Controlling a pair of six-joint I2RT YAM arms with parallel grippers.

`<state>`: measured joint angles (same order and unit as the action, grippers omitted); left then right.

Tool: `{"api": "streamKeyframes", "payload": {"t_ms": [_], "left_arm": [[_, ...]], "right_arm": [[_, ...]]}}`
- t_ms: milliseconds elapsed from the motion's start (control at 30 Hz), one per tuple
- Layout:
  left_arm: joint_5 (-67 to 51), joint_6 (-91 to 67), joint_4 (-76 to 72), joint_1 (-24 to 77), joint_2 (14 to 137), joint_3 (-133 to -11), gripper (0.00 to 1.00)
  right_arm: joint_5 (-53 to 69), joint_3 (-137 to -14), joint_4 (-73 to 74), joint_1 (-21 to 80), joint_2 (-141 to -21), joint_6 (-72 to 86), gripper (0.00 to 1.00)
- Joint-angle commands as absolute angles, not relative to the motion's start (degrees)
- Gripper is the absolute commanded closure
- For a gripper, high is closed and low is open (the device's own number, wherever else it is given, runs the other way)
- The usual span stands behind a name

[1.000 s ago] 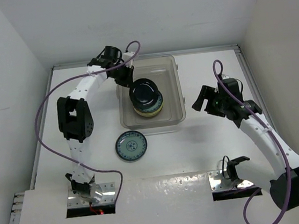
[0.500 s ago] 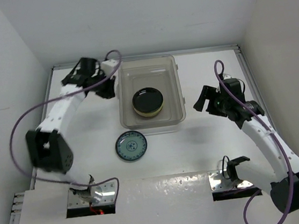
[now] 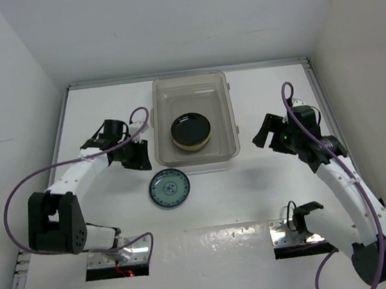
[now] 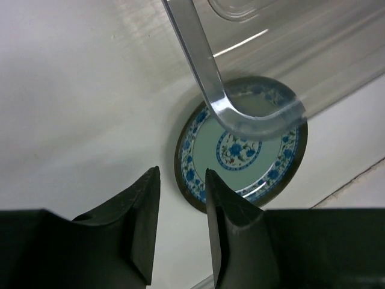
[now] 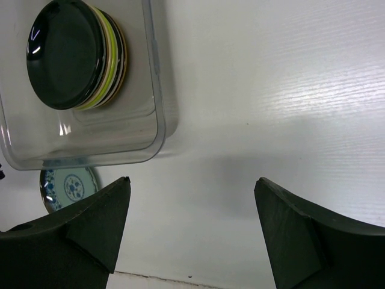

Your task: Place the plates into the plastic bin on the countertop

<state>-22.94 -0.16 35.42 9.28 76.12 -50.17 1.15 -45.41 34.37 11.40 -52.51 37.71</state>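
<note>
The plastic bin [image 3: 189, 78] stands at the back middle of the countertop [image 3: 253, 179]. A stack of plates lies in it, a glossy black one [image 3: 191, 126] on top; lime green and yellow rims show below it in the right wrist view [image 5: 111, 66]. A blue-green patterned plate [image 3: 170, 188] lies on the countertop just in front of the bin's near left corner. My left gripper [image 3: 140, 161] is open and empty, left of that corner and just short of the plate [image 4: 240, 147]. My right gripper [image 3: 262, 132] is open wide and empty, right of the bin.
White walls border the countertop on three sides. The bin's rim corner [image 4: 222, 108] hangs between my left gripper [image 4: 180, 180] and the patterned plate. My right gripper [image 5: 192, 186] is over bare countertop beside the bin wall [image 5: 157, 102]. Two metal mounting plates sit at the near edge.
My left arm has left the bin, where the black plate now rests on the stack, and swung down the bin's left side to its near left corner. The right arm barely moved.
</note>
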Motion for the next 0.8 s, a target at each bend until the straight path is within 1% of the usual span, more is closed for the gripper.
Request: {"api": "streamKeyframes", "payload": {"t_ms": [0, 67, 133, 167, 233, 333, 500, 567, 600, 667, 767], "left_arm": [[-24.96, -5.88, 32.61, 8.53, 81.63, -52.47, 0.62], [-25.57, -7.28, 33.13, 8.53, 83.31, -52.47, 0.62], [-24.71, -9.39, 33.83, 9.84, 84.46, -52.47, 0.57], [-24.70, -13.67, 33.84, 9.84, 84.46, -52.47, 0.55], [-24.70, -17.39, 33.84, 7.57, 84.46, -48.35, 0.55], [-22.41, -19.59, 33.84, 7.56, 83.41, -44.39, 0.47], [-21.01, -21.26, 31.22, 7.56, 85.60, -40.18, 0.47], [-21.01, -21.27, 30.06, 8.96, 86.40, -39.12, 0.51], [-21.61, -21.79, 28.67, 8.96, 87.27, -38.59, 0.57], [-22.68, -21.80, 27.52, 9.58, 88.07, -37.97, 0.64], [-22.85, -23.11, 25.32, 9.58, 89.73, -37.45, 0.82]], "right_arm": [[-2.02, -45.79, 35.85, 11.52, -49.05, 37.00, 0.17], [-3.59, -45.70, 36.21, 11.51, -48.43, 36.65, 0.16], [-4.13, -45.70, 37.26, 11.69, -47.55, 36.56, 0.16], [-4.39, -45.70, 37.44, 11.52, -47.64, 36.48, 0.16], [-4.66, -46.05, 37.97, 11.43, -47.72, 36.56, 0.16], [-5.01, -46.67, 38.41, 11.51, -48.25, 36.39, 0.16], [-4.84, -48.16, 38.50, 11.34, -50.27, 35.86, 0.15], [-4.66, -48.77, 37.97, 11.69, -51.06, 35.77, 0.15], [-4.66, -48.87, 37.62, 11.43, -51.33, 35.77, 0.15], [-5.01, -49.22, 37.79, 11.42, -51.94, 35.60, 0.15], [-5.27, -49.66, 37.79, 11.25, -52.38, 35.07, 0.15]]}}
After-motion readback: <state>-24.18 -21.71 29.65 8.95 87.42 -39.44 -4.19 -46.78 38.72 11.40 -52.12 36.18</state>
